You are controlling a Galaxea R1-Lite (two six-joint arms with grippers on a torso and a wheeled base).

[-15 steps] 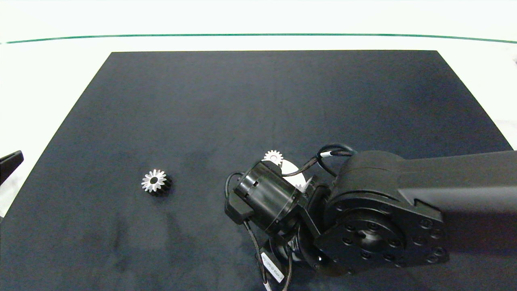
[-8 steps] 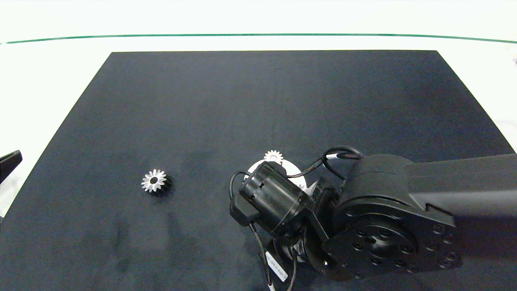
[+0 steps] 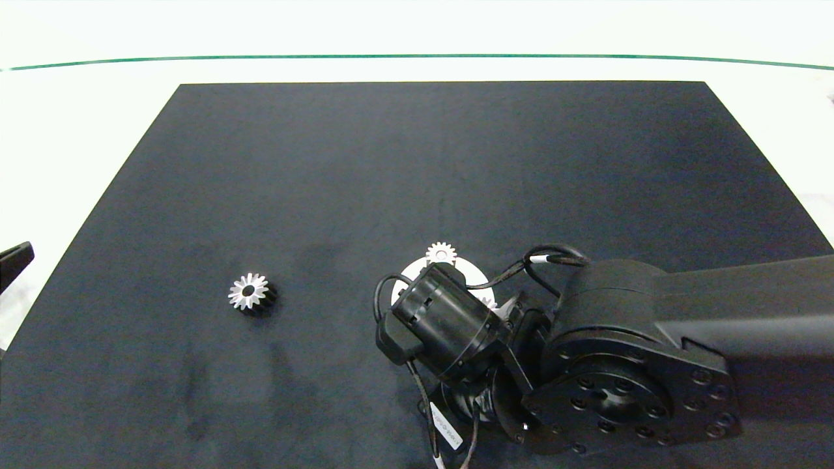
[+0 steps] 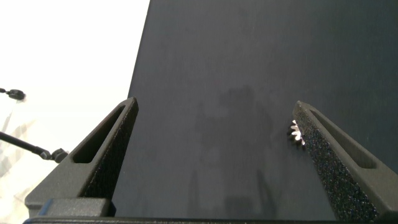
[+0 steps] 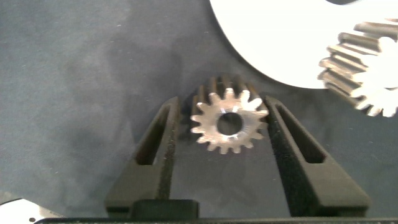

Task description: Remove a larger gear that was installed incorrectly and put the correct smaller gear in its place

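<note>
The right gripper (image 5: 224,102) is closing on the smaller gear (image 5: 229,121). Its two fingers (image 5: 158,149) are standing slightly wider apart than the gear, with a gap on the left side, and the gear's flat toothed face is pointing back at the wrist camera. The gear is sitting over the black mat (image 3: 417,163), just beside the edge of a white disc (image 5: 280,37). A second gear (image 5: 367,68) is resting at that disc's rim.

From above, the right arm (image 3: 651,339) is reaching in from 3 o'clock, and its wrist is covering the gripper and most of the disc. Another little gear (image 3: 441,253) is showing at the disc's 12 o'clock edge.

The larger gear (image 3: 249,293) is lying flat on the mat, well apart from the disc, out at its 9 o'clock.

The left gripper (image 4: 214,106) is hovering at the mat's 9 o'clock edge with its fingers spread wide and nothing between them. One finger is partly hiding the larger gear in its own view.
</note>
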